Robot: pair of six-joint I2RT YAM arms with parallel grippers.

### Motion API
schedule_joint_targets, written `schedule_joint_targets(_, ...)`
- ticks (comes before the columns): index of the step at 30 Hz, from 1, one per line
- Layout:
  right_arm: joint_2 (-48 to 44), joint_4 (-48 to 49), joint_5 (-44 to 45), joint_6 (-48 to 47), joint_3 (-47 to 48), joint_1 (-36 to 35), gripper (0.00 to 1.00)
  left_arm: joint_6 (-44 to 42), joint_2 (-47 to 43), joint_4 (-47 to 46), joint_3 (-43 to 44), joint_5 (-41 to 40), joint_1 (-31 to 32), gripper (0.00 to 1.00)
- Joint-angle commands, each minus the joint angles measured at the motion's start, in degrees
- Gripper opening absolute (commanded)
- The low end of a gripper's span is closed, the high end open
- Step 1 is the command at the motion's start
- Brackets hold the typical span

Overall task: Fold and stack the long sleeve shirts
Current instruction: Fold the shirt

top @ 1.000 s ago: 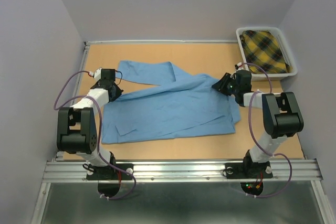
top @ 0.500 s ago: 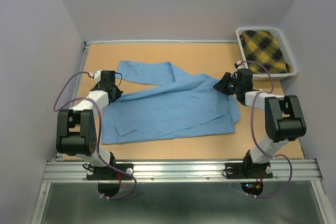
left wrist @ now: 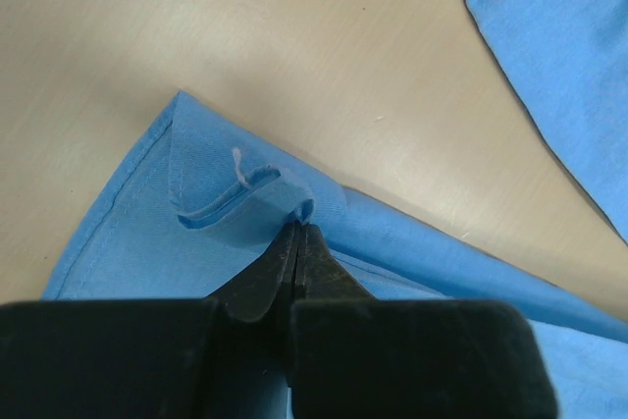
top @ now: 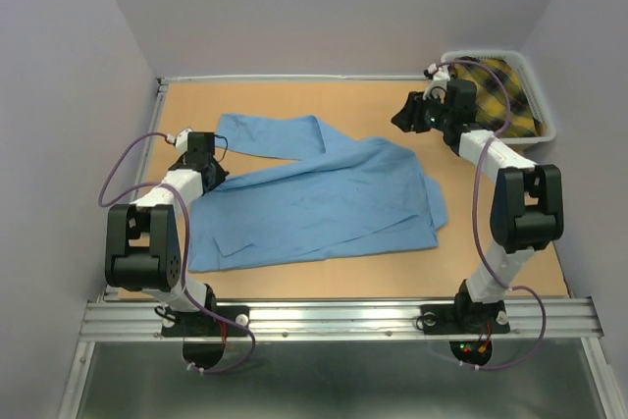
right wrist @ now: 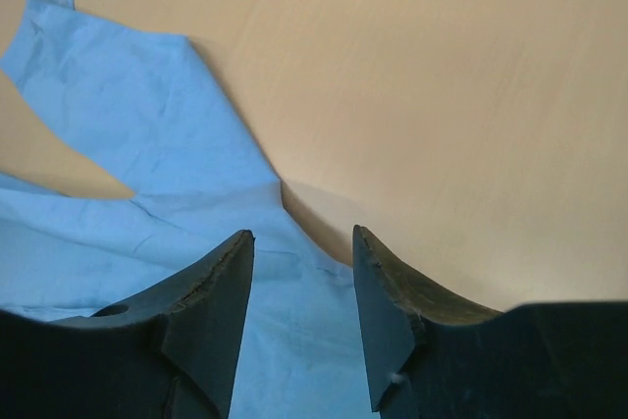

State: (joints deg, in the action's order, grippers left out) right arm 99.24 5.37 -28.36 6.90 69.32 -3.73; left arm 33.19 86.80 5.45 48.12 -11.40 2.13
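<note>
Nearest, the light blue long sleeve shirt (top: 314, 198) lies spread across the middle of the bench (top: 294, 280). At its left edge the left hand (top: 216, 175) sits low, its jaws closed tight on a small fold of the cloth. The left wrist view shows that folded lip, which is hidden from above. Farther right, the right hand (top: 402, 117) hangs past the shirt's far corner, jaws parted and holding nothing, near the white basket (top: 546, 130) of yellow plaid cloth (top: 518, 105).
</note>
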Motion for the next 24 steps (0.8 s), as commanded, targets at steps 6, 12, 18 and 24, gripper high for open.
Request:
schedule_joint_targets(6,11.8,-9.9,-8.6,-6.5,11.4,-1.8,0.5,-2.0,-0.3,0.3,2.0,-1.2,-0.3,0.0)
schedule_joint_targets(12,15.9,-12.3,-10.9,-9.4,14.8,-3.2,0.44,-2.1,0.2,0.7,2.5,-1.3,-0.3,0.0)
schedule_joint_targets(18,16.9,-13.4,-12.8,-9.7,15.8,-3.5,0.36,-2.2,0.2,0.8,3.1,-1.5,-0.3,0.0)
schedule_joint_targets(24,16.2,-13.8,-12.9,-9.9,15.4,-3.7,0.2,-2.3,1.1,1.6,3.9,-2.4,-0.4,0.0)
